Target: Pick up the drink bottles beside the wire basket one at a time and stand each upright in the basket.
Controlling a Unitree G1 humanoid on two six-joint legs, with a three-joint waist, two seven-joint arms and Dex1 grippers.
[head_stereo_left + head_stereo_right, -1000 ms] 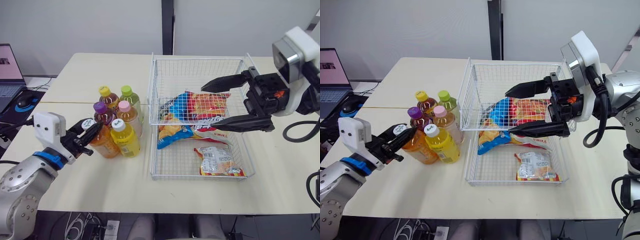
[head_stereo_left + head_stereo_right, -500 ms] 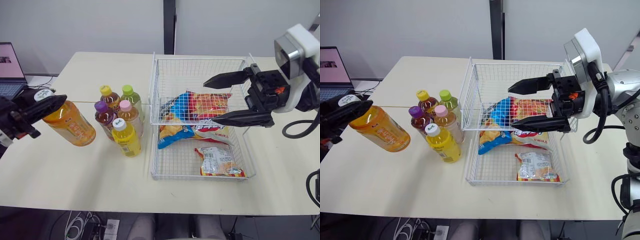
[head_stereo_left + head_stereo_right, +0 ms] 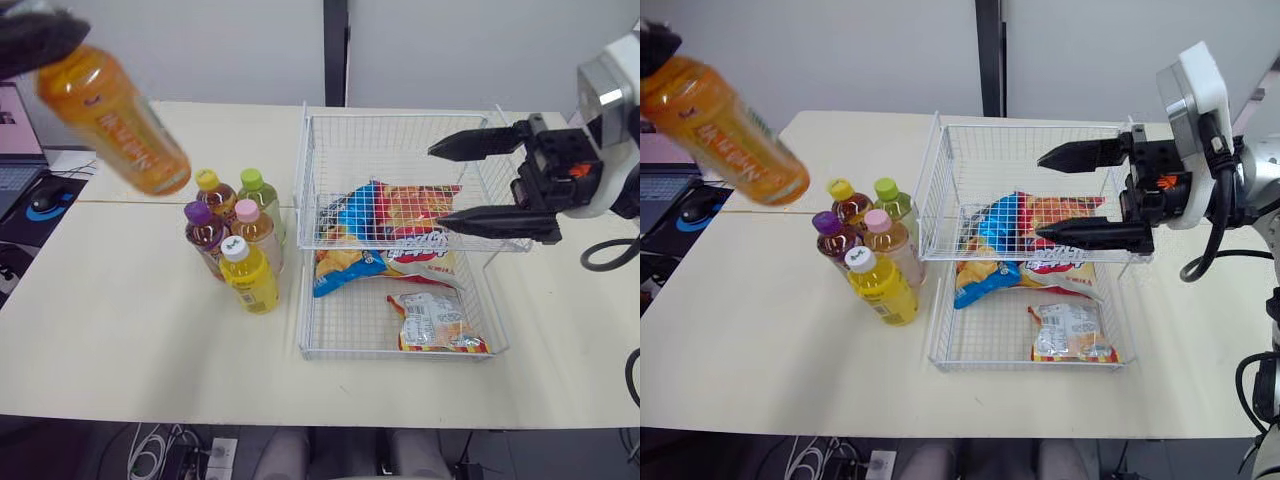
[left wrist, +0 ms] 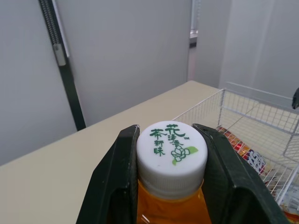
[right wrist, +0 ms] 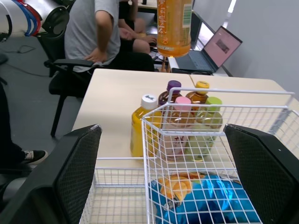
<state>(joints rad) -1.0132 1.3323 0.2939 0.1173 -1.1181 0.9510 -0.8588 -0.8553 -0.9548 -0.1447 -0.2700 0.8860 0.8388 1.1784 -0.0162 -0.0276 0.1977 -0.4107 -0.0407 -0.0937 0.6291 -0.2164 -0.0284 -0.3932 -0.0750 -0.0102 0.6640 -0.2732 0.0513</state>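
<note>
An orange drink bottle (image 3: 115, 120) hangs tilted in the air, high above the table's far left. My left gripper (image 3: 30, 35) is shut on its white cap (image 4: 172, 156), with a black finger (image 4: 114, 186) on each side. Several bottles (image 3: 240, 235) with coloured caps stand close together on the table, just left of the wire basket (image 3: 400, 117). My right gripper (image 3: 436, 186) hovers open over the basket's right half, with nothing between its fingers (image 5: 56, 182). The orange bottle (image 5: 174, 25) also hangs at the far side in the right wrist view.
Snack bags (image 3: 400, 225) lie in the middle of the basket and a smaller packet (image 3: 435, 320) at its near end. A laptop (image 3: 15, 130) and mouse (image 3: 45, 200) sit off the table's left. A person (image 5: 93, 32) sits on a chair beyond the table's left side.
My left gripper has lifted the orange bottle from beside the cluster up and away to the left. The right gripper stayed open and drifted slightly right.
</note>
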